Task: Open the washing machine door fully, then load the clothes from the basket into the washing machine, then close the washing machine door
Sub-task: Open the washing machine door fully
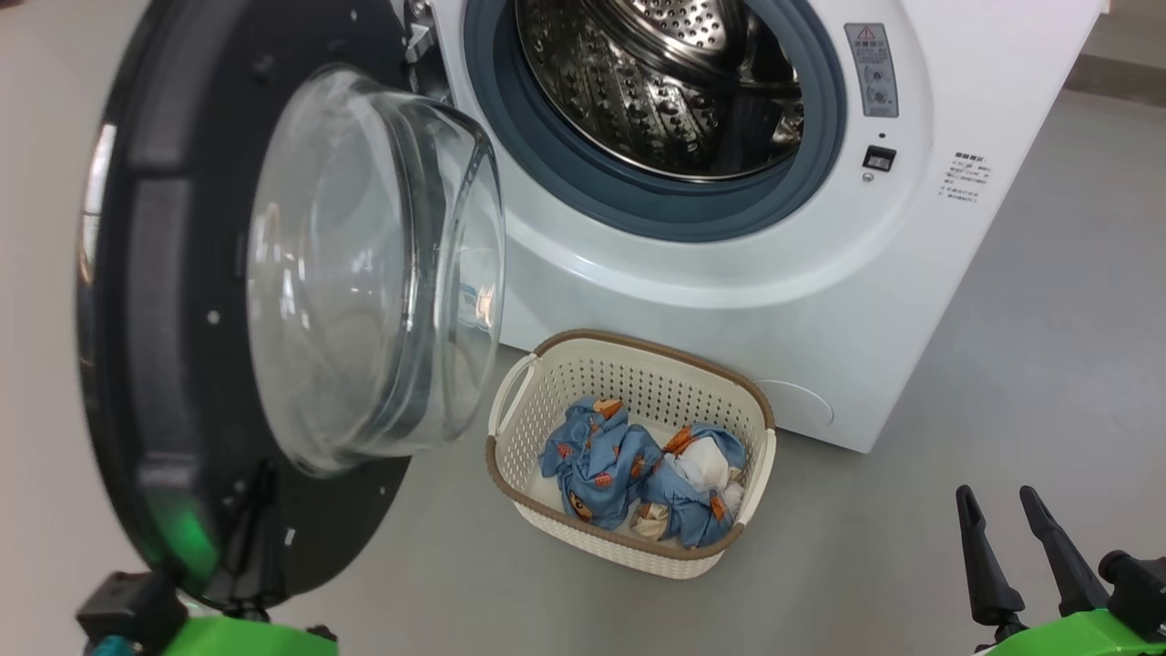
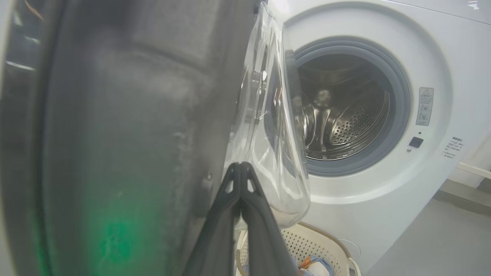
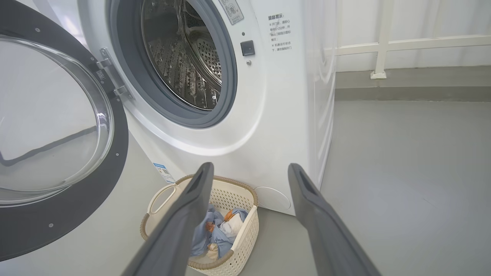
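Before the washing machine, just beside its lower front panel, the basket stands on the grey floor. The clothes lie inside it as two crumpled blue bundles that touch each other.

On the machine's left, as the head camera sees it, the door stands wide open on its hinge. Its inner face and bulging glass bowl are turned toward the basket. The machine's mouth is uncovered, showing the grey gasket and the steel drum.

The left gripper is close against the door's inner face, away from the machine's mouth. Its two fingers are pressed together with nothing between them, and their tips are near where the black rim meets the glass. Whether they touch the door I cannot tell.

The right gripper hangs well apart from the machine's front, off to the basket's right. Its fingers are spread and empty, pointing toward the machine.
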